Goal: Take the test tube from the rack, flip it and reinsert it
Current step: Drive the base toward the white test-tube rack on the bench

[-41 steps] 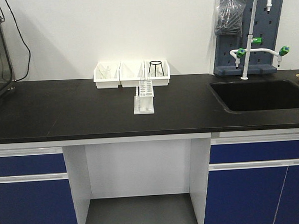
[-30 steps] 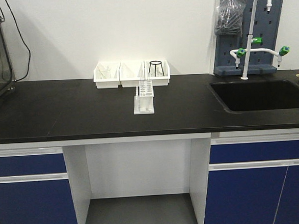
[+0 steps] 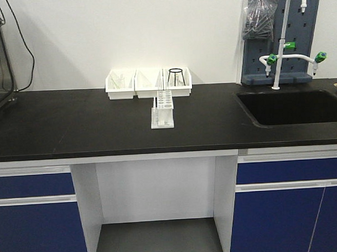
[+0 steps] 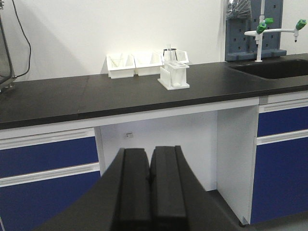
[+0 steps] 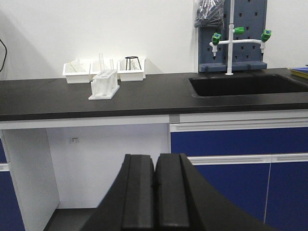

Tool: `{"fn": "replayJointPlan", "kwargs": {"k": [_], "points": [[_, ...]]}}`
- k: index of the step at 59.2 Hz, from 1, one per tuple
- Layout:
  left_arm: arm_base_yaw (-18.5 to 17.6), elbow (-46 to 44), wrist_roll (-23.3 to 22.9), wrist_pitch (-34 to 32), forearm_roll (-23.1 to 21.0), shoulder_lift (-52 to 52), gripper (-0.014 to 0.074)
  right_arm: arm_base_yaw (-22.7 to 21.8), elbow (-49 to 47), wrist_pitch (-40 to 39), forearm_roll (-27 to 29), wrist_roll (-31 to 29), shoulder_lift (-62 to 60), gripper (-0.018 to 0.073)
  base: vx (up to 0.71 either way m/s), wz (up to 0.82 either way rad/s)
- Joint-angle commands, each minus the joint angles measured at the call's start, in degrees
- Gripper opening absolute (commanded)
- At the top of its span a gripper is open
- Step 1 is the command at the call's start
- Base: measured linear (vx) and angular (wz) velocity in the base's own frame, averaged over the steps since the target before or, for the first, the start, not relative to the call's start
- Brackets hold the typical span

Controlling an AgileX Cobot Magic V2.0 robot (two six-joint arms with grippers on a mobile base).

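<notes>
1. Locate rack (image 3: 162, 110) on black counter (image 3: 74, 124), just in front of three white bins (image 3: 148, 82). Test tube (image 5: 101, 61) upright in it, upper part rising above the top plate. Which end points up: too small to tell.
2. Confirm tool state: left gripper (image 4: 150, 161) and right gripper (image 5: 156, 163) both low in front of the bench, well apart from rack, fingers pressed together, nothing held.
3. Step in hand, as judged: approach, with task not yet begun. Raise the working arm above the counter edge before advancing, and part the fingers ahead of arrival.
4. Grasp tube from the side on its exposed upper section. Lift straight up until clear of the plate, to avoid levering the light rack over.
5. Apply light grip only: thin glass, likely slippery.
6. Mind the bins close behind rack, one holding a black ring stand (image 3: 177, 76); little room for overshoot.
7. Disregard sink (image 3: 292, 106) and faucet (image 3: 282, 44), well apart to the right.
</notes>
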Motion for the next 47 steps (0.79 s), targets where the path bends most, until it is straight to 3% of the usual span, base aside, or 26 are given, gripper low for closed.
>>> {"fn": "replayJointPlan", "kwargs": {"k": [1,22,47], "points": [[0.0,-0.3,-0.1,-4.7,0.0,-0.5,-0.0006,-0.3,0.2,-4.4,-0.4,-0.3,-0.6,-0.0011,0.02,-0.01],[0.0,-0.3,-0.1,-4.7,0.0,-0.5,-0.0006,-0.3,0.2,-4.4,-0.4,-0.3,-0.6,-0.0011,0.11,-0.02],[0.0,-0.3,-0.1,-4.7,0.0,-0.5,-0.0006,-0.3,0.2,-4.4,-0.4,-0.3,-0.6,-0.0011,0.36,-0.02]]}}
